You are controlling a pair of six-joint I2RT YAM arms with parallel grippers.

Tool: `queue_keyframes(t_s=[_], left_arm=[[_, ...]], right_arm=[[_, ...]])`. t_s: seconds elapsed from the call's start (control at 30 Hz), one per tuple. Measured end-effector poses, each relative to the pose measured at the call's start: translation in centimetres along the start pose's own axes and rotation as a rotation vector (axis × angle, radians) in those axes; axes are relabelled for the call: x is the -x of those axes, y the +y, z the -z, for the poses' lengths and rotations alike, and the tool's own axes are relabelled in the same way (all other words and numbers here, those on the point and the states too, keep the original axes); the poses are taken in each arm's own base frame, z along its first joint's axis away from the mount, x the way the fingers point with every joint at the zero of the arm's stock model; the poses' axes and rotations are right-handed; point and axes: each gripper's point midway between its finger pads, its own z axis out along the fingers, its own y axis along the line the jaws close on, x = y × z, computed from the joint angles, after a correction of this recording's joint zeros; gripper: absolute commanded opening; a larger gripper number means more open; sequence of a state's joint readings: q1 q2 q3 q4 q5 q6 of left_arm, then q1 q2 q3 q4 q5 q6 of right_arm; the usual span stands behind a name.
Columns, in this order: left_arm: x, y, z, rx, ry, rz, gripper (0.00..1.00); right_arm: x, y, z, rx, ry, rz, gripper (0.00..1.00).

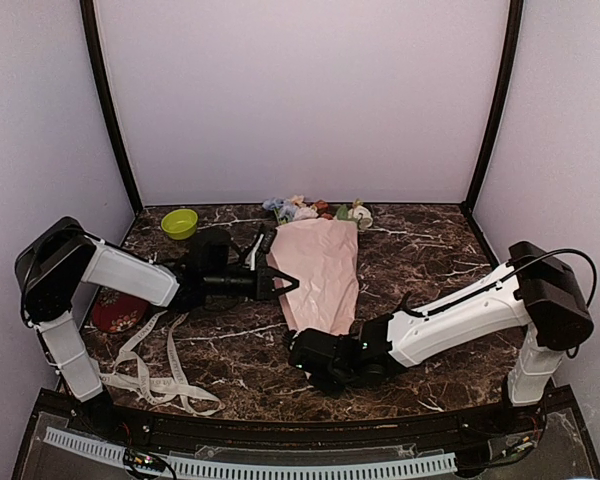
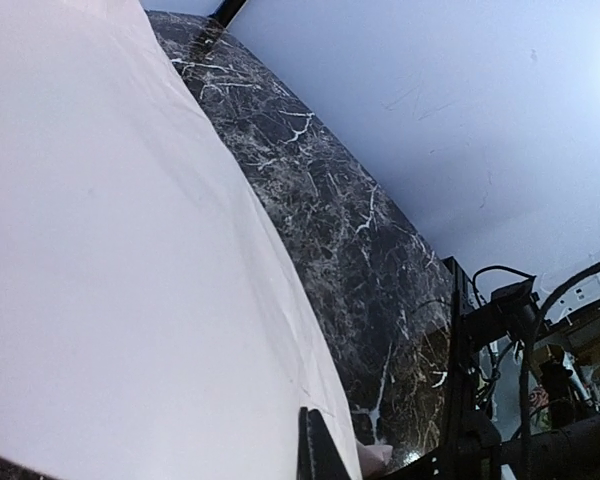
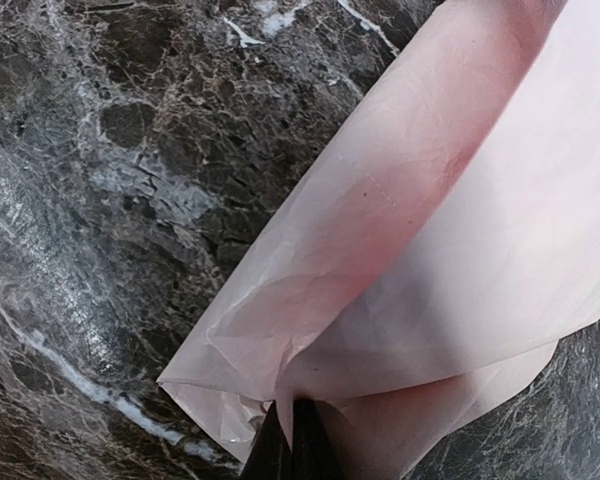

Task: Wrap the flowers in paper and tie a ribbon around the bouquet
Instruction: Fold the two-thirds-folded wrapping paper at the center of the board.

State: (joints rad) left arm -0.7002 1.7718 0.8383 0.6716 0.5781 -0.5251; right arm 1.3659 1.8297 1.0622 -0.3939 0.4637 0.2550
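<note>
From where I stand, the paper (image 1: 320, 272) lies in the middle of the dark marble table (image 1: 430, 260), already rolled into a loose cone. The flowers (image 1: 305, 209) look out of its wide far end, only the blooms showing. The right gripper (image 3: 285, 430) is closed flat on the narrow near tip of the paper. In its own camera the layers of the sheet run down between the dark fingers, so I think it holds this point to keep the cone from opening at the stem end. The left gripper (image 1: 280, 283) is at the left edge of the paper, about halfway along, with its jaws together. It seems to pinch the edge of the sheet there, though its own camera shows only one fingertip (image 2: 315, 450) against the pink surface. To me it is placed there to draw the flap tighter. The ribbon (image 1: 155, 372) lies in loose loops at the near left, well apart from the cone, so the tying is not yet begun. A green bowl (image 1: 180, 223) stands at the far left.
</note>
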Motion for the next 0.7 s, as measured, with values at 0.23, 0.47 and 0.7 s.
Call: queue_keyframes(t_s=[0.23,0.47,0.7], left_arm=[[-1.6,3.9,0.3,0.155,0.020,0.062,0.00],[-5.6,8.9,-0.1,0.293,0.100,0.142,0.00],[-6.7,10.0,-0.4,0.314,0.122,0.153,0.00]], right_arm=[[0.0,0.0,0.1,-0.007,0.000,0.037,0.18],[0.0,1.3,2.1,0.065,-0.029,0.100,0.44],[3.6,0.5,8.8,0.187,-0.215,0.054,0.55]])
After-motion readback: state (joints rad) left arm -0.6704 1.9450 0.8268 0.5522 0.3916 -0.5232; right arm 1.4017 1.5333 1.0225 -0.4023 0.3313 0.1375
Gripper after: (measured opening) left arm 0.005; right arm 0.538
